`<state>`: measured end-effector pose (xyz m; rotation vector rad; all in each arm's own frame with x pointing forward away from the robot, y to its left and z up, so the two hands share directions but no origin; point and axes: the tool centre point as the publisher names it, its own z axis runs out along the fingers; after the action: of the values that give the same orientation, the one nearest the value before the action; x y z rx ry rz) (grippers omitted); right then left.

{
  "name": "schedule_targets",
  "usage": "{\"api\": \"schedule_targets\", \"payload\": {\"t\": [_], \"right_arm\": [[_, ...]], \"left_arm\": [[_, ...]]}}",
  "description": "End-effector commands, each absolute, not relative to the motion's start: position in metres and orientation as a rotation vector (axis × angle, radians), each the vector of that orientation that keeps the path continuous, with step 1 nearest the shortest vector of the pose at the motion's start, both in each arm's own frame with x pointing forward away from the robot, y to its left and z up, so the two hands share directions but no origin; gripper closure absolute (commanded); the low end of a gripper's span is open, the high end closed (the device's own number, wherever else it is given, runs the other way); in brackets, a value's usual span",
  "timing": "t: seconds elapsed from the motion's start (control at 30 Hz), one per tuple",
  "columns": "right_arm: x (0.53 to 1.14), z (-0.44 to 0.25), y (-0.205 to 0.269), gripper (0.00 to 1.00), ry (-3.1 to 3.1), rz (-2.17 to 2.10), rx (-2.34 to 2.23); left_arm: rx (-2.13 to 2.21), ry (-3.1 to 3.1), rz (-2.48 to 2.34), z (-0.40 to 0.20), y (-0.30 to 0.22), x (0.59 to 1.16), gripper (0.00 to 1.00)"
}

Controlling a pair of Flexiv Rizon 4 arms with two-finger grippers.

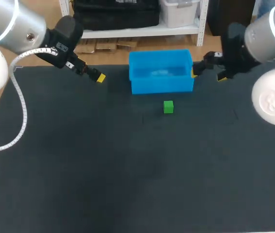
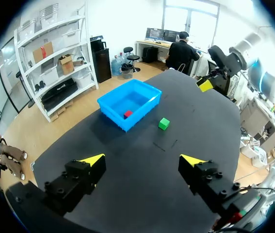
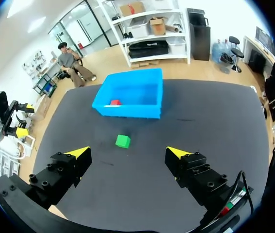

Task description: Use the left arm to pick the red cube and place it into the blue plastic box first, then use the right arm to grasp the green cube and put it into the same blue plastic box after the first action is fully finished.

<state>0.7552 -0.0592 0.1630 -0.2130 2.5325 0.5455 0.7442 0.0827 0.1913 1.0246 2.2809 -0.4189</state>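
Observation:
The blue plastic box (image 1: 161, 71) stands at the far middle of the black table. A red cube (image 2: 128, 113) lies inside it, seen also in the right wrist view as the red cube (image 3: 115, 102). On the mat just in front of the box sits the green cube (image 1: 168, 107), the same green cube (image 2: 164, 124) (image 3: 123, 141) in both wrist views. My left gripper (image 1: 97, 76) hangs open left of the box, empty (image 2: 142, 160). My right gripper (image 1: 207, 68) hangs open right of the box, empty (image 3: 127, 153).
The black mat (image 1: 127, 170) covers the table, with wide bare space in front of the green cube. The table's far edge runs just behind the box.

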Motion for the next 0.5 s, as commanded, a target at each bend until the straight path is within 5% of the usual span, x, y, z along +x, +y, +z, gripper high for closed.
{"api": "schedule_targets", "payload": {"t": [0.03,0.5], "right_arm": [[0.756,0.16,-0.042,0.0,2.55,0.478,-0.188],[0.761,0.16,-0.014,0.0,2.608,0.402,-0.177]], "left_arm": [[1.026,2.275,-0.423,0.191,0.084,0.744,0.0],[1.026,2.275,-0.423,0.191,0.084,0.744,0.0]]}}
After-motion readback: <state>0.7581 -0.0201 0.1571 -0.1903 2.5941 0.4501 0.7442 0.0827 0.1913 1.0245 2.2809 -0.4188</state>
